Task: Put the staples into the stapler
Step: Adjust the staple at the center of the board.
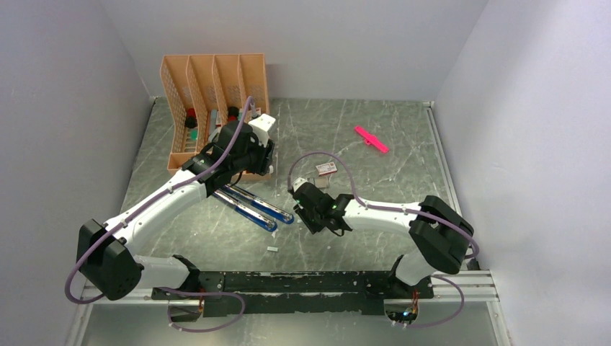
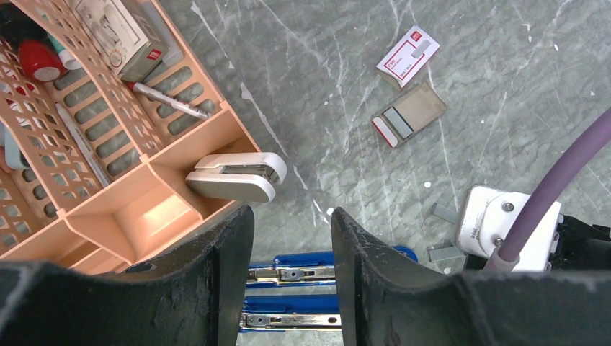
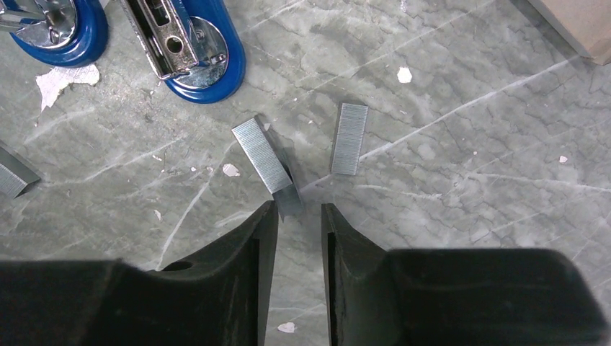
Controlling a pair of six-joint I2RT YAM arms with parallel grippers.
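The staples [image 3: 261,153] are short, flat, silvery-grey strips with fine ribs across them, and they lie loose on the table just on the near side of the blue stapler [image 1: 261,204]. In the right wrist view, one strip is cut off at the left edge of the picture. A second strip lies slantwise below the stapler's round blue ends. A third, straighter strip [image 3: 349,138] sits a little to the right of the second, apart from it. The stapler is swung open, with its two blue arms lying side by side and the bare metal channel facing up. The left gripper [image 2: 292,223] hangs above the stapler's left end with its jaws parted to a middling gap and nothing between them. The right gripper [image 3: 297,213] is low over the table at the stapler's right end. Its jaws are narrowly parted, and the near end of the slanted strip sits at their mouth, not pinched. The orange organizer [image 1: 173,108] stands beyond the stapler on the left. The small pink-and-white box [image 1: 326,169] lies beyond the stapler on the right, and a pink stick [image 1: 371,139] lies farther off the same way. The table [image 1: 389,173] is grey-green, marbled with pale veins and flecked with white chips. Plain pale walls [image 1: 43,108] close it in on the left, at the back and on the right.
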